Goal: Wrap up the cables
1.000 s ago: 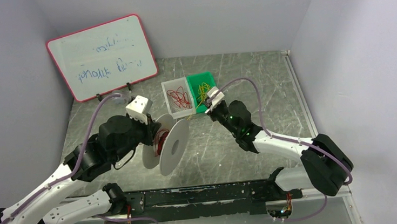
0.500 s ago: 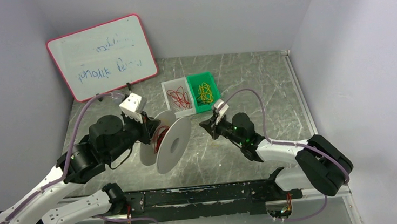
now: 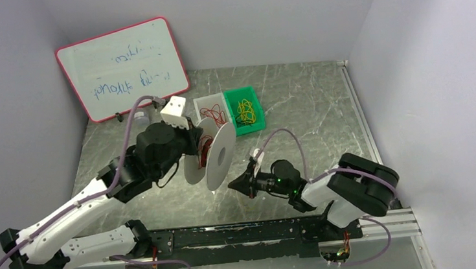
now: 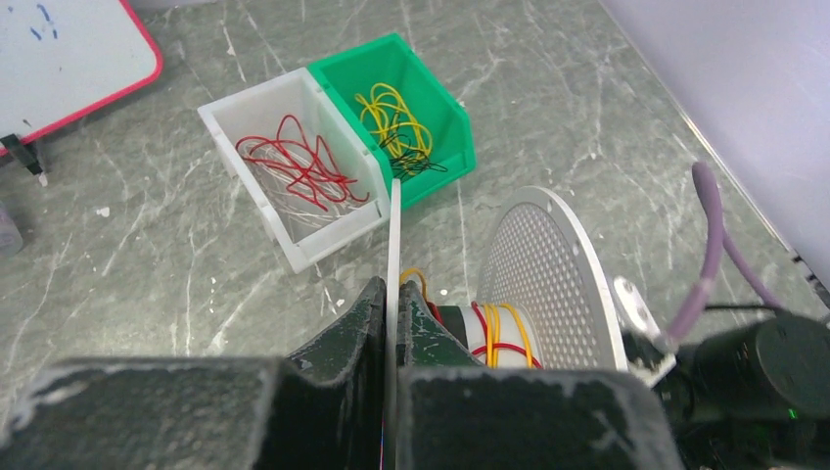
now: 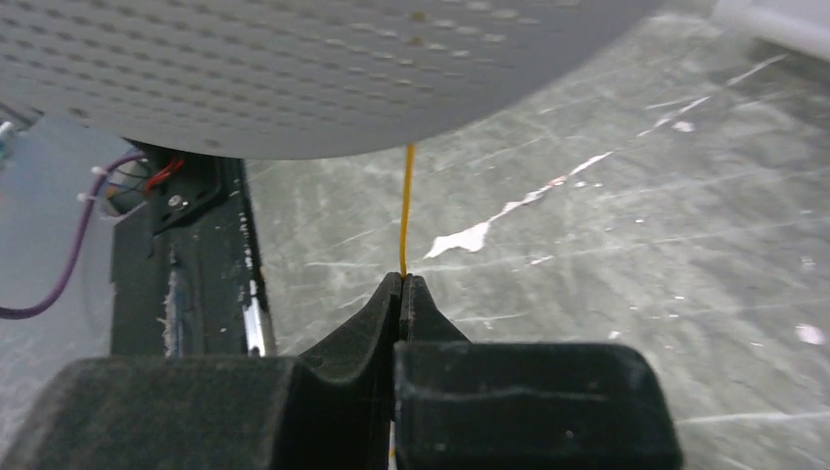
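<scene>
The right gripper pinches a yellow-orange cable, which runs straight toward 12 o'clock from its closed jaws to the white spool. The left gripper clamps one spool flange edge-on. Winding likely falls to the right arm.

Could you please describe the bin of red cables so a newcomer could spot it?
Right of the pink-framed whiteboard, two small bins sit side by side. Yours is the white bin nearer the board; its green neighbour holds yellow cables.
</scene>
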